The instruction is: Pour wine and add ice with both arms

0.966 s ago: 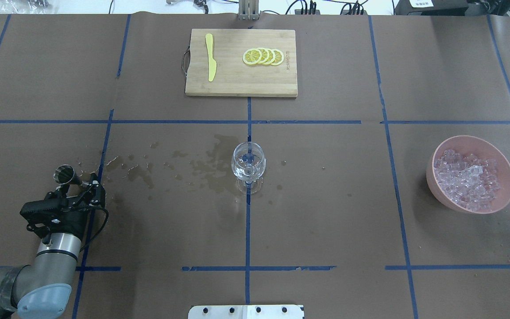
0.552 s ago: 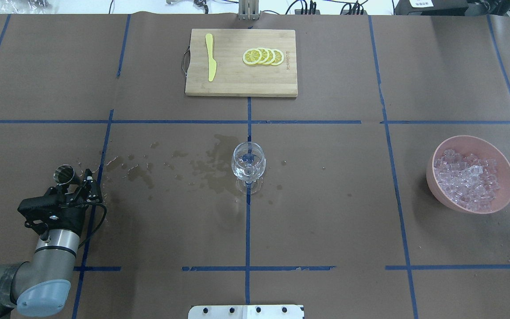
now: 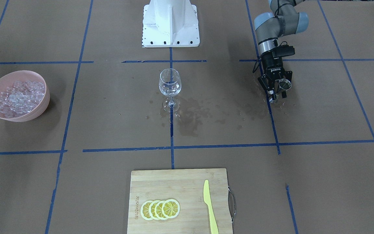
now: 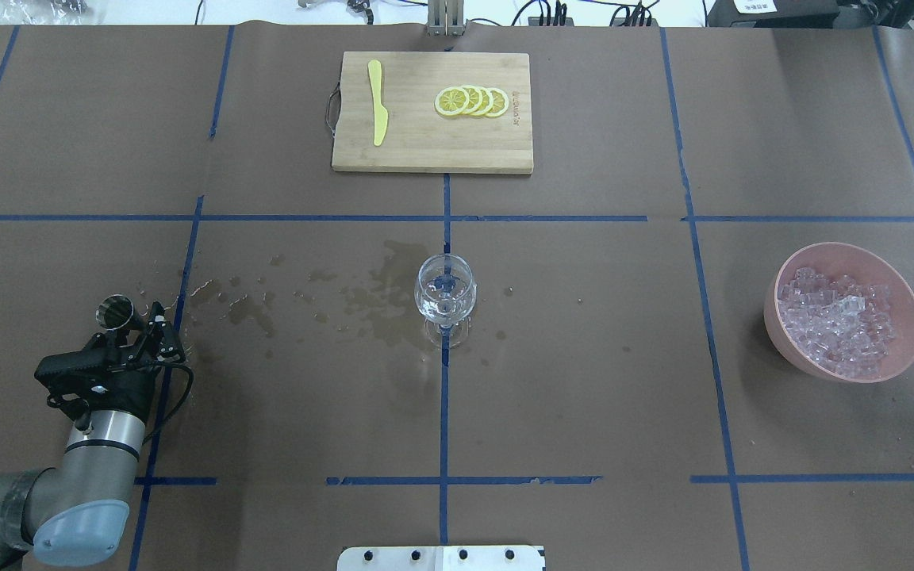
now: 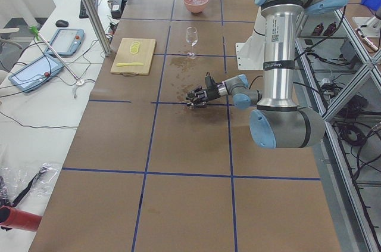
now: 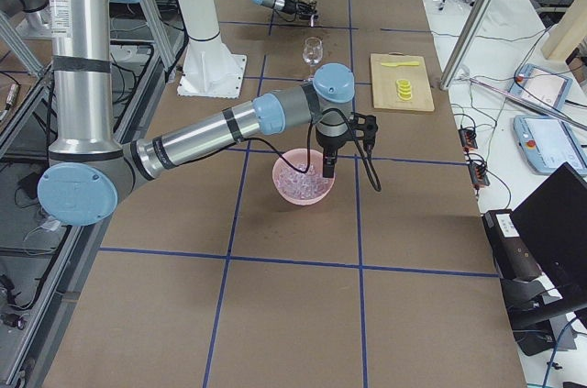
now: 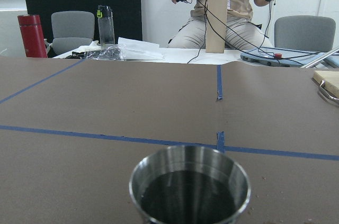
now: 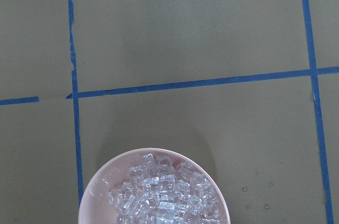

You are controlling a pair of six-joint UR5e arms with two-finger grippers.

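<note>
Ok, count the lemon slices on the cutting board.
4 lemon slices, overlapping in one row on the cutting board: the one nearest the yellow knife lies on top, three partly tucked beneath. None seems hidden.

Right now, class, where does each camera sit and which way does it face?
Front: across the table, facing the base; left arm.
Overhead: from behind, down on the glass; left arm.
Left side: table's end; left arm near.
Right side: opposite end; right arm over bowl.
Left wrist: low, over a cup; no arm.
Right wrist: down on ice; no arm.
Front and overhead share the board.
</note>
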